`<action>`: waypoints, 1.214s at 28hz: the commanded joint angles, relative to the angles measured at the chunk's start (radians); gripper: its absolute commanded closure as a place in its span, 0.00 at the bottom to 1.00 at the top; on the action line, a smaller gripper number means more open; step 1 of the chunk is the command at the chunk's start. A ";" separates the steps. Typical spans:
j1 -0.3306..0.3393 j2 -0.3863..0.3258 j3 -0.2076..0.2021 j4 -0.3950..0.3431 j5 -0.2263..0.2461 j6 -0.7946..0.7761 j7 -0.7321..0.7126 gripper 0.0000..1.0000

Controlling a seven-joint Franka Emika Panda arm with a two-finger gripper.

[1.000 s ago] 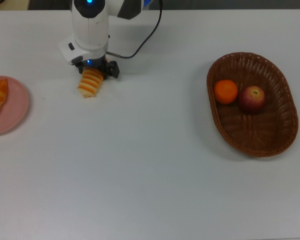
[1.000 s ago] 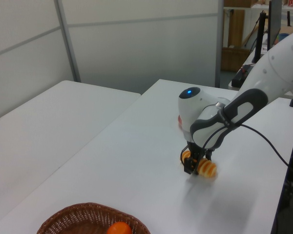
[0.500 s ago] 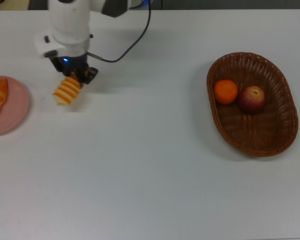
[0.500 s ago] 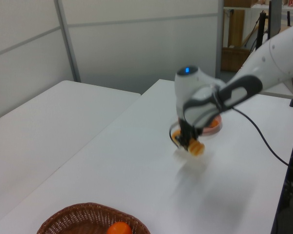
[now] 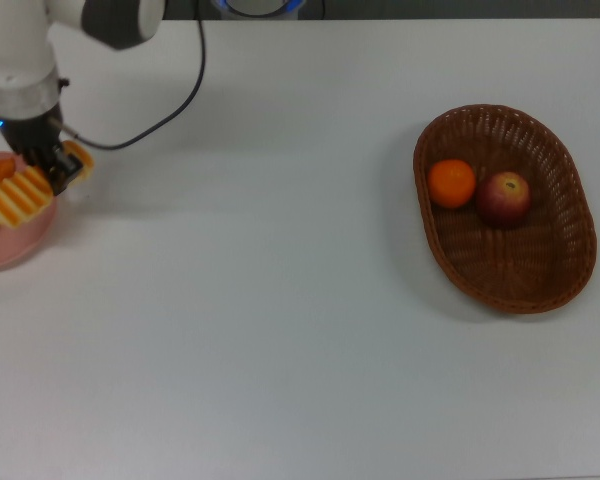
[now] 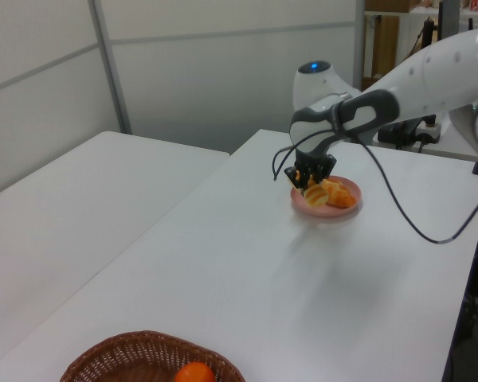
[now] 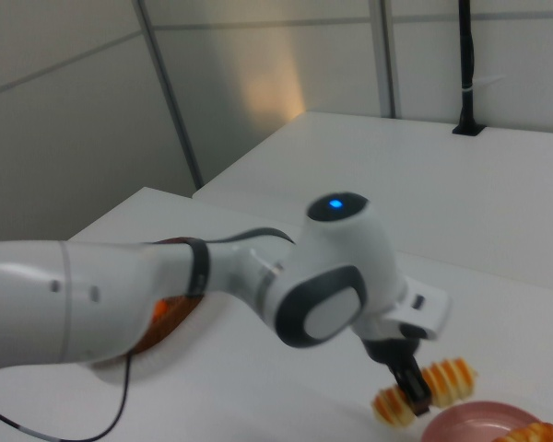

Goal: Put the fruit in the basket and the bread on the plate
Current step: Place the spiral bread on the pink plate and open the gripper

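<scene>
Striped bread (image 5: 18, 197), moved over the plate (image 5: 20, 243), in gripper (image 5: 48, 168).

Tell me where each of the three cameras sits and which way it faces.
Top view: overhead, looking straight down on the table; basket on the top view's right, plate on its left; arm and hand show.
Left view: raised at the basket end, facing the plate; arm shows.
Right view: near the plate end, facing back past the blurred arm.
All share the striped loaf held at the plate.
</scene>
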State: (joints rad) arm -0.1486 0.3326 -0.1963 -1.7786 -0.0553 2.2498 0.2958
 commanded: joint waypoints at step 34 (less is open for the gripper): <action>-0.155 0.114 0.006 0.156 0.115 -0.113 -0.291 0.00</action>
State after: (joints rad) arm -0.3032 0.5017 -0.1962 -1.6214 0.0350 2.2079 0.0493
